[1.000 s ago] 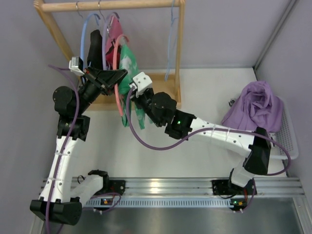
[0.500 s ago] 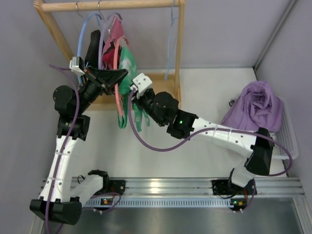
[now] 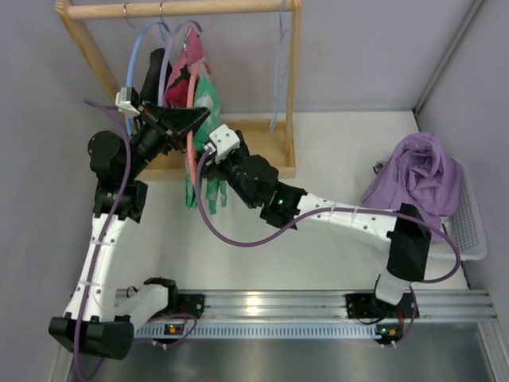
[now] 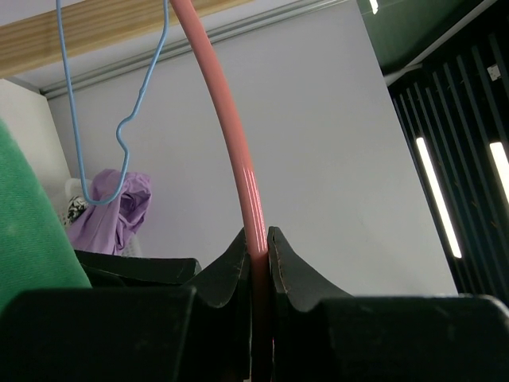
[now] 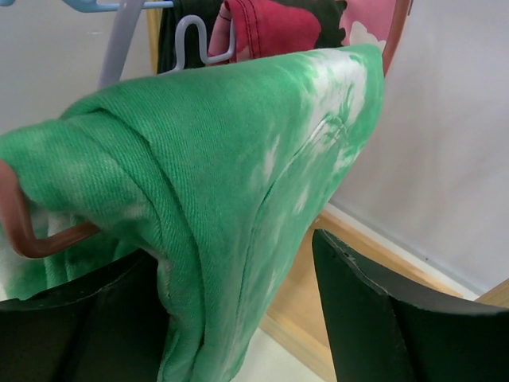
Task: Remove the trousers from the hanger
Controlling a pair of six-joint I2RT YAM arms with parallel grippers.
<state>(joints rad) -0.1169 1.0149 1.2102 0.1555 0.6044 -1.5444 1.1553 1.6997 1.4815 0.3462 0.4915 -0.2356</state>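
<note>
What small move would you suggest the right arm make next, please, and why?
Probably close the right gripper: its open fingers straddle the hanging fold of the trousers, while the left gripper is shut on the hanger, steadying it for a pull.

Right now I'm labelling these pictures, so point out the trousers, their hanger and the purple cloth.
trousers (image 5: 238,159), right wrist view, the draped green fabric.
hanger (image 4: 240,151), left wrist view, its curved pink rod.
purple cloth (image 3: 421,171), top view, middle of the heap.
</note>
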